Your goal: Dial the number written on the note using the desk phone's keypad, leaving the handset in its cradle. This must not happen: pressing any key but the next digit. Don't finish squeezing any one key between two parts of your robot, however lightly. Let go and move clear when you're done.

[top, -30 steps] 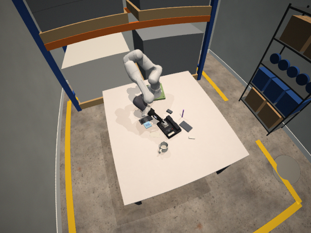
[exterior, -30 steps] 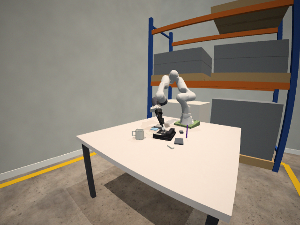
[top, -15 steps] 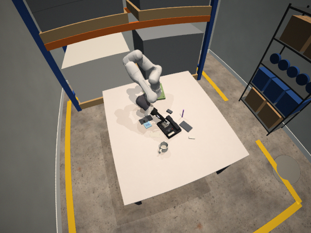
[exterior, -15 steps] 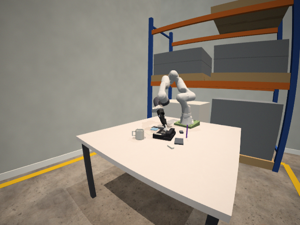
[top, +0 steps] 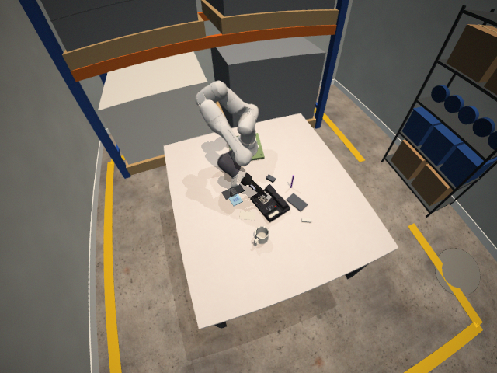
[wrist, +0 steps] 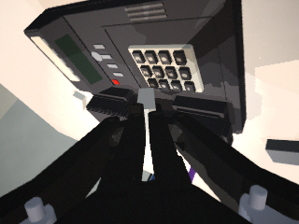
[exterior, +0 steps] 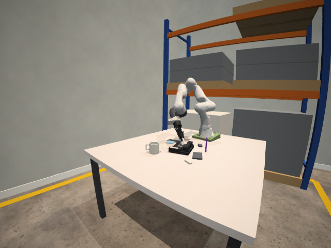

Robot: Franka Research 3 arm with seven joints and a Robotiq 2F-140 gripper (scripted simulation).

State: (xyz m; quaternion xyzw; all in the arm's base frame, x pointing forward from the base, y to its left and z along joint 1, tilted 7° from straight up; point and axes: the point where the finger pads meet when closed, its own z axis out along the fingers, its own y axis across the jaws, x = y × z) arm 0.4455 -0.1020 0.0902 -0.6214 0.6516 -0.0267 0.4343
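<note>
Our black two-fingered gripper (top: 263, 193) (exterior: 183, 142) (wrist: 147, 100) is shut, gripping nothing, its tips low over the black, boxy desk phone (top: 269, 207) (exterior: 180, 149) (wrist: 187, 30) near the pale keypad (wrist: 198, 77). Left of the phone lies a square blue note (top: 235, 200) (exterior: 170, 142); nearer stands our grey, cylindrical mug (top: 262, 234) (exterior: 153, 148).

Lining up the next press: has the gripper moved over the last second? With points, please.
Yes, slightly: toward the handset (top: 277, 197) (exterior: 189, 144) (wrist: 201, 106), judging the gripper (top: 265, 193) (exterior: 183, 142) (wrist: 147, 100) against the phone body (top: 262, 208) (exterior: 177, 150) (wrist: 93, 23) in the exterior view.
</note>
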